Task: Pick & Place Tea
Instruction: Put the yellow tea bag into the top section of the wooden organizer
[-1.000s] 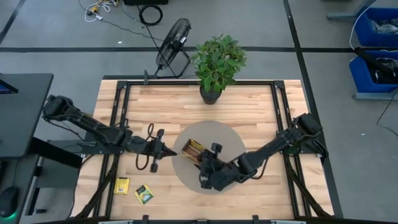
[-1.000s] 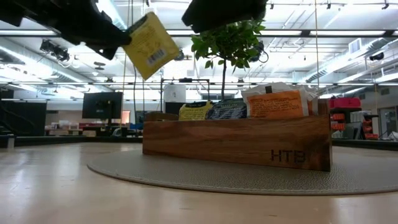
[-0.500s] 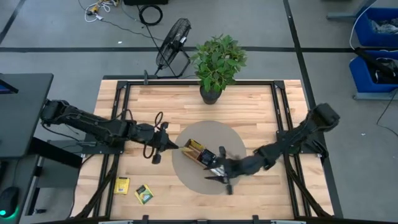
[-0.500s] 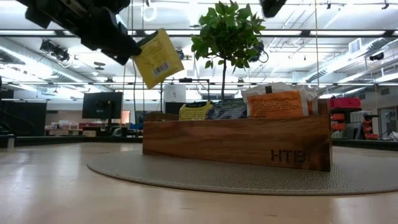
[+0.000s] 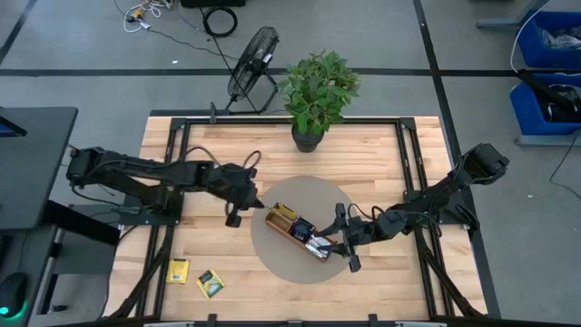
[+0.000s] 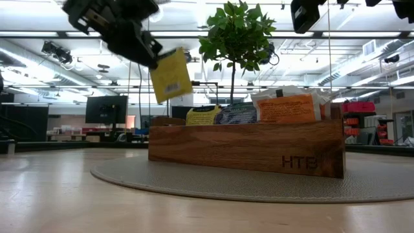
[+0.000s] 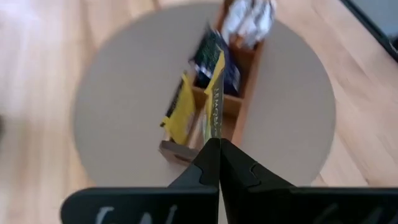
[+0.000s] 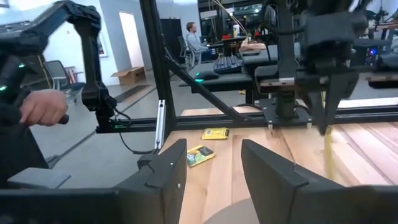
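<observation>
Your yellow sachet (image 6: 171,75) hangs in the air, pinched edge-on between the jaws of the left gripper (image 7: 212,144), near the open end of the wooden tray (image 6: 246,147) and above the round mat (image 5: 272,259). You look to be in the carry-and-place step: the sachet is lifted but not yet in the tray. The next move calls for lining the thin edge up with a free compartment and lowering it straight, since the sachet hangs tilted and could catch on a divider or on the sachets already standing there. The left wrist view shows you the tray's compartments from above, with a yellow and a dark sachet filed near the held one. The low view gives you the sachet's height above the tray rim. Only the high view and the right wrist view show two more sachets (image 5: 196,278) lying on the tabletop (image 5: 363,154). The right gripper (image 8: 214,171) waits beside the tray's far end, jaws spread and holding nothing.
</observation>
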Robot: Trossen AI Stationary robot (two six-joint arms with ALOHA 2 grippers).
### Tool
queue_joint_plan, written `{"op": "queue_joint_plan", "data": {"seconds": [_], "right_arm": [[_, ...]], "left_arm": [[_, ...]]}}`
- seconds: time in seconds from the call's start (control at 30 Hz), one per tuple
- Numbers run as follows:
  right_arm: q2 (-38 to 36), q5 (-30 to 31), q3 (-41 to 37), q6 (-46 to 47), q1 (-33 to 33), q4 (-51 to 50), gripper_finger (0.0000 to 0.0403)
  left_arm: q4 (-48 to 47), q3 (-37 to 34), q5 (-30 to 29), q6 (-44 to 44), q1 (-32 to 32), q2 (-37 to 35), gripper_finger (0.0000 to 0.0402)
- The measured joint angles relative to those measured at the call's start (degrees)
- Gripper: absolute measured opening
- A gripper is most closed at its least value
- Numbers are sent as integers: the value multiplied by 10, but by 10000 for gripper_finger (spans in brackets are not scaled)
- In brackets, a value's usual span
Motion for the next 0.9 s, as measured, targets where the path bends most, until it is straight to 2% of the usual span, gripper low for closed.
{"op": "queue_joint_plan", "data": {"seconds": [0.1,0.57,0.9], "right_arm": [[0,0,0,0,0,-1,162],[1,0,0,10,0,-19,162],[1,0,0,11,0,-24,162]], "left_arm": [[-14,26,34,21,11,42,1],[-99,148,35,111,22,194,1],[-92,157,30,120,36,236,1]]}}
